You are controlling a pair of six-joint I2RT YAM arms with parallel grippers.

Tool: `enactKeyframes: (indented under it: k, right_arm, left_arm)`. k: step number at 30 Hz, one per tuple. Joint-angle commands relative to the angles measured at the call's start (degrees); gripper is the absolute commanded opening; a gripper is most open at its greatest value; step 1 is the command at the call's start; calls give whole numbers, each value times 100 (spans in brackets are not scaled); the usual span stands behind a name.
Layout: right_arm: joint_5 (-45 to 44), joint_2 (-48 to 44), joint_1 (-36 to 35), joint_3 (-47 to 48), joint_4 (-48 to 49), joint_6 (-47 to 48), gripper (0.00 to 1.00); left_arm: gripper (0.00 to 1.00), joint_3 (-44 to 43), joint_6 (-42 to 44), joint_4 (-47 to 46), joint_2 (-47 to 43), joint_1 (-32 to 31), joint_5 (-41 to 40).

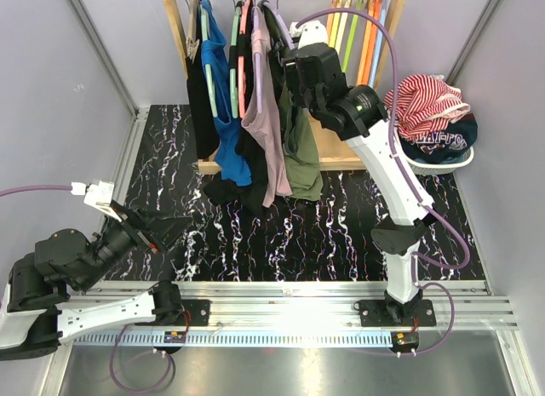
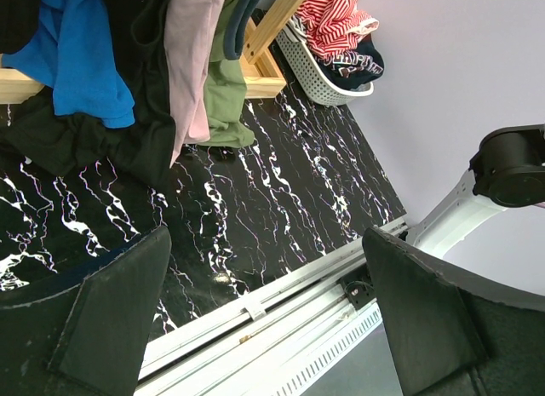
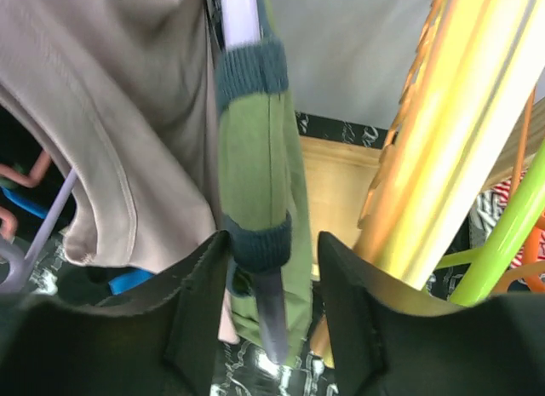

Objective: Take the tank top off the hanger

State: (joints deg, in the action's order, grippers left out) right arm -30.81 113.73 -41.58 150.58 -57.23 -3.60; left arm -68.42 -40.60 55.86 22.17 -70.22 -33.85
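Down front, the left gripper [image 2: 264, 319] is idling high over the table [image 1: 255, 238], jaws spread wide, carrying nothing. Up at the rack [image 1: 176, 25], the right gripper [image 3: 272, 243] is straddling the green tank top's [image 1: 300, 149] strap, jaws parted, not clenching it yet. The top is hanging fully on its hanger [image 3: 241, 13], so I'd say basically the whole job is left.

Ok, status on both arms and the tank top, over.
Right pincer open, straddling strap of green tank top, on hanger. Left pincer open, empty, high over table. Pink top crowding alongside.
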Motion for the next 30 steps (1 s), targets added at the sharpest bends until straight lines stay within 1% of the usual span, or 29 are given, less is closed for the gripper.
enactKeyframes:
  k: [1,3,5,6,10,11,12,14,15,16,18,19,23,27,30]
  right_arm:
    - [57,-132,-25,-143,-227,324,56]
    - [223,-62,-16,-117,-218,333,55]
    - [356,-27,-17,-108,-157,333,47]
    - [434,17,-8,-99,-104,507,46]
    - [654,149,19,-12,10,509,44]
    - [672,175,19,-3,36,492,41]
    - [716,219,27,-3,115,483,35]
    - [751,246,27,50,177,465,26]
    - [760,272,27,76,212,448,20]
    - [752,281,36,137,212,421,17]
    - [638,255,45,173,247,395,2]
    - [629,220,45,164,282,360,0]
    - [559,-245,45,-160,669,114,0]
    - [418,-1027,45,-608,1169,17,0]
    - [348,-1336,45,-776,1153,52,0]
  left_arm:
    - [99,22,-45,-295,-20,-10,-96]
    - [99,22,-45,-295,-29,-10,-96]
    - [99,5,-36,-277,-29,-10,-96]
    - [99,-4,-36,-268,-29,-1,-105]
    - [99,-39,-53,-215,-73,-10,-96]
    - [99,-40,-53,-198,-90,-1,-96]
    - [99,-40,-71,-180,-117,-10,-105]
    - [99,-48,-71,-154,-126,-1,-96]
    - [99,-48,-88,-145,-152,-1,-96]
    - [99,-48,-97,-145,-169,-10,-96]
    - [99,-40,-115,-136,-222,-10,-87]
    - [99,-40,-115,-136,-231,-10,-70]
    - [99,-39,-80,-145,-249,-10,-26]
    - [99,-92,25,-171,-187,-10,-8]
    - [99,-153,104,-180,-152,-1,-34]
